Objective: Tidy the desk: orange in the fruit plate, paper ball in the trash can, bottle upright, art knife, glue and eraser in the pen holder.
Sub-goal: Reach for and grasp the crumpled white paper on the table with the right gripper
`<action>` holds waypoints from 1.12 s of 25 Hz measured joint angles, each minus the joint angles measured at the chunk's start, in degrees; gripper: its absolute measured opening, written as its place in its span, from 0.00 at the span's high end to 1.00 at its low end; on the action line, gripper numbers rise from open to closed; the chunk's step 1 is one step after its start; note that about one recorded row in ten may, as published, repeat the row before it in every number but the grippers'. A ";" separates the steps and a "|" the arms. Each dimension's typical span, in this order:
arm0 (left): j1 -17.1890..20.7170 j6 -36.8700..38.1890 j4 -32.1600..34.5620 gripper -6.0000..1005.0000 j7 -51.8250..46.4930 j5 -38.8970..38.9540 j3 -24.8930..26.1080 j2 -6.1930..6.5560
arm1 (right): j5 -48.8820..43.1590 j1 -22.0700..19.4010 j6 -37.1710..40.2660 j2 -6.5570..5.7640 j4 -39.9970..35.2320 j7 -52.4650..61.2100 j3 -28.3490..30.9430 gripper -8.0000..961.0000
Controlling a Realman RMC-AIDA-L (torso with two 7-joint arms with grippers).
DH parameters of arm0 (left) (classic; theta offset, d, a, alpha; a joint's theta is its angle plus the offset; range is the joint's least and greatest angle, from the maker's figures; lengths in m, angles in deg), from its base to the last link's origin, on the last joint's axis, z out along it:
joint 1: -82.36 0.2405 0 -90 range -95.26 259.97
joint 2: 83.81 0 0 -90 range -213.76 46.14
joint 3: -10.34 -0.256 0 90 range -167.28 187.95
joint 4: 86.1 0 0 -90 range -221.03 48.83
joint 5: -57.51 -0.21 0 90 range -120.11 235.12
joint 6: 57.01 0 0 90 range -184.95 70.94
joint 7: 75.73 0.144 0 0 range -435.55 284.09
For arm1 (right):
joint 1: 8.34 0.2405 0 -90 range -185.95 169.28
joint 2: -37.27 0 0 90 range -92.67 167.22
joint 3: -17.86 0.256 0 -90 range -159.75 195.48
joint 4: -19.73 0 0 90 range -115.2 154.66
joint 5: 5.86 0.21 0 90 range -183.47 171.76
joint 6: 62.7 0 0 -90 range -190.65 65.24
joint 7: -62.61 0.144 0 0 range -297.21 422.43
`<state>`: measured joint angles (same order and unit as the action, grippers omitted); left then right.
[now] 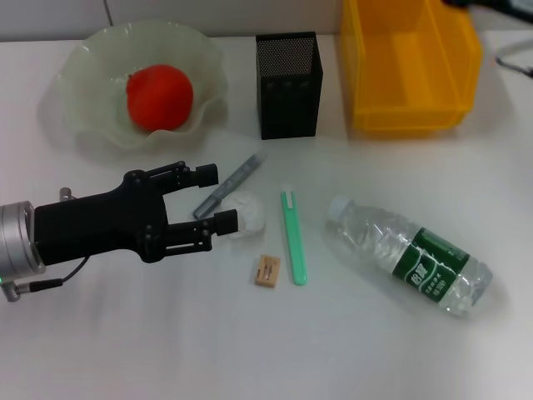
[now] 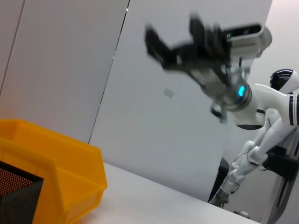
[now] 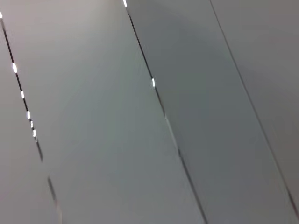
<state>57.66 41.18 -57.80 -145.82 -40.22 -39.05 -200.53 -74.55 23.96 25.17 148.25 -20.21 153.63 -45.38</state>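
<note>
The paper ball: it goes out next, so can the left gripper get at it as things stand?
Probably yes. The left gripper is open, fingers reaching toward the paper ball, nothing between. The glue lies close beside the ball and may get nudged.

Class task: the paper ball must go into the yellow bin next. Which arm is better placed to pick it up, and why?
Left. The left tool is low over the desk, open, its fingers near the paper ball. The right tool is raised high in the air, far from the desk items.

Blk left end effector [image 1: 215, 198], silver wrist.
</note>
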 joint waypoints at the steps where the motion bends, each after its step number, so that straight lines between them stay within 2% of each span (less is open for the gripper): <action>1: 0.01 0.00 0.00 0.19 -0.26 -0.15 -0.01 0.09 | -4.67 -0.03 1.99 -0.30 -0.13 1.88 2.73 0.31; 2: 0.06 0.02 0.00 0.19 -0.34 -0.34 -0.05 0.21 | -12.08 0.50 5.36 -0.86 -0.54 4.69 6.11 0.31; 3: 0.06 0.02 0.00 0.19 -0.34 -0.34 -0.05 0.21 | -12.08 0.50 5.36 -0.86 -0.54 4.69 6.11 0.31; 5: 0.20 0.02 0.00 0.19 -0.35 -0.41 -0.18 0.43 | -19.69 1.89 8.28 -1.46 -1.55 7.80 7.64 0.31; 7: 0.48 -0.22 0.00 0.19 -0.35 -0.45 -0.31 0.82 | -28.40 4.58 8.79 -1.46 -3.34 11.95 7.50 0.31; 8: 0.76 -0.54 -0.02 0.19 -0.35 -0.48 -0.37 1.05 | -28.40 4.58 8.79 -1.46 -3.34 11.95 7.50 0.31; 11: 1.51 -1.29 -0.07 0.19 -0.08 -0.51 -0.44 1.57 | -39.42 9.14 6.33 0.04 -4.21 16.00 7.16 0.31; 12: 1.93 -1.60 -0.08 0.19 0.11 -0.56 -0.45 2.00 | -47.68 13.05 5.09 1.84 -4.10 17.37 7.06 0.31; 13: 1.93 -1.60 -0.08 0.19 0.11 -0.56 -0.45 2.00 | -47.68 13.05 5.09 1.84 -4.10 17.37 7.06 0.31; 16: 2.24 -1.84 -0.09 0.19 0.15 -1.26 -0.32 2.48 | -58.13 18.04 3.46 5.59 -4.26 17.50 7.09 0.31; 17: 2.33 -2.16 -0.07 0.19 0.15 -1.88 -0.24 2.52 | -62.14 20.31 2.15 7.42 -4.42 16.93 6.81 0.31; 18: 2.33 -2.16 -0.07 0.19 0.15 -1.88 -0.24 2.52 | -62.14 20.31 2.15 7.42 -4.42 16.93 6.81 0.31; 20: 2.39 -2.78 -0.04 0.19 0.18 -2.13 -0.35 2.54 | -63.83 22.03 0.74 8.20 -3.78 16.72 4.93 0.31; 22: 2.55 -3.22 -0.02 0.19 0.45 -2.14 -0.47 2.60 | -63.84 23.52 -2.30 8.44 -2.54 16.90 -0.22 0.31; 23: 2.55 -3.22 -0.02 0.19 0.45 -2.14 -0.47 2.60 | -63.84 23.52 -2.30 8.44 -2.54 16.90 -0.22 0.31; 28: 2.89 -3.56 0.00 0.19 0.99 -2.14 -0.26 2.53 | -61.77 24.17 -7.19 8.73 -1.85 17.10 -7.51 0.31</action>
<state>60.56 37.62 -57.79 -144.82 -42.37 -39.31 -197.99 -136.32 48.12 17.97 156.98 -22.06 170.74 -52.89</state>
